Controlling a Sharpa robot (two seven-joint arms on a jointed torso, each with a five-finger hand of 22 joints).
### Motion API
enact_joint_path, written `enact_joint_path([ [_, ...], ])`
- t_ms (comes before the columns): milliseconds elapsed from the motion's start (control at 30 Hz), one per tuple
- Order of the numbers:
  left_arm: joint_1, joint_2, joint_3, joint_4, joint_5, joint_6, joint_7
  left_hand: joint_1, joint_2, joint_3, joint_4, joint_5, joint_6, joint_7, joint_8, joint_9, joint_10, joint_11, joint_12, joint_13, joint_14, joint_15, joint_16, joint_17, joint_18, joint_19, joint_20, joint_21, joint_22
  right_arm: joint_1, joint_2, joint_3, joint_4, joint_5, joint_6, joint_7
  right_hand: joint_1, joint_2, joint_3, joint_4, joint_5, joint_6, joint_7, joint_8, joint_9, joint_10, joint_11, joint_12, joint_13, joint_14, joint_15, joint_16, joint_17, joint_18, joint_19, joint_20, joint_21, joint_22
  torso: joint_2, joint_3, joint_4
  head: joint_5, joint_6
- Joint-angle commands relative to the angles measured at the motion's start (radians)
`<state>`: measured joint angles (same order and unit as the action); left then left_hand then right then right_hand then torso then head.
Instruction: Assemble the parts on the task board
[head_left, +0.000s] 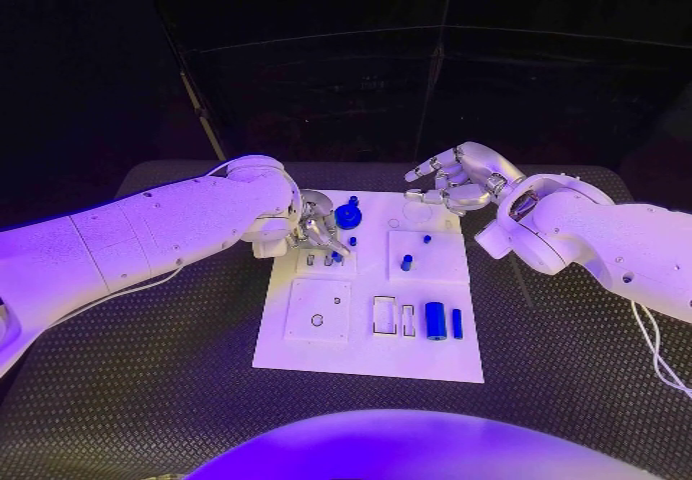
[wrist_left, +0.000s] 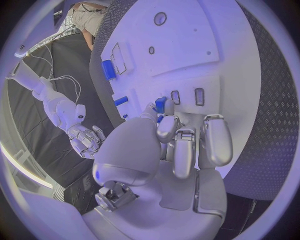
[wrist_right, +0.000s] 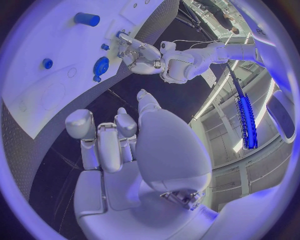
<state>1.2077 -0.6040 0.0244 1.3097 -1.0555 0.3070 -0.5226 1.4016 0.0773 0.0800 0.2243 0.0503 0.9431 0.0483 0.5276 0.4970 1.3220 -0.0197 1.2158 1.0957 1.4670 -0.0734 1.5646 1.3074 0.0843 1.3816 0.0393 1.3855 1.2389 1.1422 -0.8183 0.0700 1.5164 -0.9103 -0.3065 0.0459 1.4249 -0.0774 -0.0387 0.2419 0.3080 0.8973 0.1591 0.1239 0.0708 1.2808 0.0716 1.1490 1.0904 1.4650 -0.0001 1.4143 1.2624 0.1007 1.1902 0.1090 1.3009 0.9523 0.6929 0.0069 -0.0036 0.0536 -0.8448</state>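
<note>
White and flat, the task board (head_left: 361, 350) lies in the middle of a black table (head_left: 144, 400), its long side running away from the robot. On the near part of the board a square raised plate (head_left: 319, 312) with a small ring mark sits to the left. Beside it, to the right, are two narrow rectangular slots (head_left: 392, 316), then a blue cylinder (head_left: 436, 320) lying in a recess and a thinner blue pin (head_left: 457, 322) next to it.

Further back, near the board's middle, a small blue peg (head_left: 407, 263) stands upright, with another tiny blue peg (head_left: 426, 239) just beyond it.

The left hand (head_left: 317, 235) reaches in over the board's left side, fingers curled downward. In the left wrist view its fingertips (wrist_left: 167, 127) close around a small blue part (wrist_left: 160, 105), held right at the board surface by a pair of small slots. A round blue knob-like part (head_left: 348, 214) sits on the board just beyond this hand.

The right hand (head_left: 454, 180) hovers at the far right corner of the board, palm turned inward and fingers loosely spread. It holds nothing and touches nothing; in the right wrist view its fingers (wrist_right: 103, 137) hang clear of the board's edge.
</note>
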Motion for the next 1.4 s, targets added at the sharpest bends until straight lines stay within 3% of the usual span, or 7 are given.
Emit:
enact_joint_path([
  [33, -0.001, -0.002, -0.001, 0.004, 0.025, -0.006, -0.004, 0.016, -0.015, 0.064, -0.012, 0.020, -0.004, -0.002, 0.000, 0.008, 0.000, -0.005, -0.007, 0.001, 0.104, -0.008, 0.006, 0.263, -0.012, -0.001, -0.008, 0.004, 0.001, 0.002, 0.002, 0.001, -0.001, -0.006, 0.017, -0.001, -0.002, 0.007, -0.006, -0.001, 0.004, 0.008, -0.001, 0.005, -0.001, 0.001, -0.002, 0.004, 0.002, 0.043, -0.006, -0.001, 0.002, 0.019, 0.000, -0.003, -0.005, 0.002, 0.000, -0.0003, 0.0010, -0.001, -0.001],
  [133, -0.001, -0.007, -0.001, 0.010, 0.044, -0.020, -0.002, 0.003, -0.064, 0.187, -0.015, 0.071, -0.006, 0.003, 0.001, 0.017, 0.000, -0.005, -0.012, -0.002, 0.104, -0.003, 0.006, 0.263, -0.011, 0.000, -0.010, 0.004, 0.005, 0.002, 0.003, 0.001, -0.004, -0.006, 0.020, -0.002, -0.002, 0.007, -0.006, -0.001, 0.004, 0.008, -0.001, 0.005, -0.001, 0.001, -0.002, 0.004, 0.002, 0.043, -0.006, -0.001, 0.002, 0.019, 0.000, -0.003, -0.005, 0.002, -0.001, -0.0001, 0.0014, 0.002, -0.002],
  [267, -0.001, -0.017, -0.001, 0.018, 0.072, -0.050, 0.001, -0.046, -0.129, 0.389, -0.033, 0.068, -0.009, 0.012, 0.021, 0.046, 0.009, -0.003, -0.013, -0.002, 0.104, 0.003, 0.006, 0.263, -0.011, 0.002, -0.011, 0.005, 0.010, 0.002, 0.004, 0.001, -0.008, -0.006, 0.022, -0.002, -0.002, 0.007, -0.006, -0.001, 0.004, 0.008, -0.001, 0.005, -0.001, 0.001, -0.002, 0.004, 0.002, 0.043, -0.006, -0.001, 0.002, 0.019, 0.000, -0.003, -0.005, 0.002, -0.001, 0.0001, 0.0012, 0.004, -0.002],
  [400, -0.001, -0.031, -0.001, 0.031, 0.102, -0.091, 0.004, -0.114, -0.171, 0.525, -0.068, 0.066, -0.016, 0.004, 0.045, 0.079, 0.016, -0.002, -0.013, -0.003, 0.104, 0.002, 0.006, 0.263, -0.011, 0.002, -0.007, 0.004, 0.013, 0.002, 0.005, 0.001, -0.013, -0.006, 0.024, -0.002, -0.002, 0.007, -0.006, -0.001, 0.004, 0.008, -0.001, 0.005, -0.001, 0.001, -0.002, 0.004, 0.002, 0.043, -0.006, -0.001, 0.002, 0.019, 0.000, -0.003, -0.005, 0.002, -0.002, -0.0001, 0.0025, 0.007, -0.003],
  [900, -0.010, -0.103, -0.002, 0.113, 0.117, -0.246, 0.008, -0.187, -0.190, 0.634, -0.127, 0.063, -0.025, 0.001, 0.070, 0.118, 0.016, -0.003, -0.025, -0.020, 0.104, -0.003, 0.006, 0.263, -0.013, 0.002, -0.003, 0.000, 0.014, 0.002, 0.003, 0.001, -0.033, -0.006, 0.027, 0.001, -0.001, 0.008, -0.007, -0.002, 0.007, 0.007, -0.001, 0.005, -0.001, 0.000, -0.002, 0.001, -0.002, 0.043, -0.006, -0.003, -0.001, 0.020, -0.001, -0.004, -0.006, 0.000, -0.005, 0.0034, 0.0073, 0.013, -0.007],
  [1200, -0.046, -0.123, -0.004, 0.144, 0.016, -0.332, 0.006, -0.190, -0.192, 0.638, -0.132, 0.063, -0.026, 0.001, 0.071, 0.120, 0.013, -0.003, -0.031, -0.028, 0.104, -0.003, 0.006, 0.263, -0.012, 0.001, -0.003, -0.001, 0.012, 0.002, -0.001, 0.001, -0.034, -0.012, 0.018, 0.003, -0.001, 0.008, -0.008, -0.002, 0.007, 0.007, -0.001, 0.005, -0.001, -0.001, -0.002, 0.001, -0.002, 0.042, -0.006, -0.004, -0.002, 0.020, -0.002, -0.004, -0.007, -0.002, -0.013, 0.0080, 0.0143, 0.010, -0.016],
  [1400, -0.065, -0.122, -0.004, 0.151, -0.037, -0.359, 0.004, -0.191, -0.193, 0.640, -0.134, 0.062, -0.026, 0.001, 0.071, 0.121, 0.013, -0.003, -0.032, -0.029, 0.104, -0.004, 0.006, 0.263, -0.012, 0.001, -0.003, -0.001, 0.013, 0.002, -0.003, 0.001, -0.033, -0.021, 0.015, 0.006, -0.001, 0.007, -0.008, -0.002, 0.007, 0.007, -0.001, 0.005, -0.001, -0.001, -0.002, 0.001, -0.002, 0.042, -0.006, -0.004, -0.003, 0.020, -0.002, -0.004, -0.007, -0.003, -0.012, 0.0081, 0.0110, 0.013, -0.015],
])
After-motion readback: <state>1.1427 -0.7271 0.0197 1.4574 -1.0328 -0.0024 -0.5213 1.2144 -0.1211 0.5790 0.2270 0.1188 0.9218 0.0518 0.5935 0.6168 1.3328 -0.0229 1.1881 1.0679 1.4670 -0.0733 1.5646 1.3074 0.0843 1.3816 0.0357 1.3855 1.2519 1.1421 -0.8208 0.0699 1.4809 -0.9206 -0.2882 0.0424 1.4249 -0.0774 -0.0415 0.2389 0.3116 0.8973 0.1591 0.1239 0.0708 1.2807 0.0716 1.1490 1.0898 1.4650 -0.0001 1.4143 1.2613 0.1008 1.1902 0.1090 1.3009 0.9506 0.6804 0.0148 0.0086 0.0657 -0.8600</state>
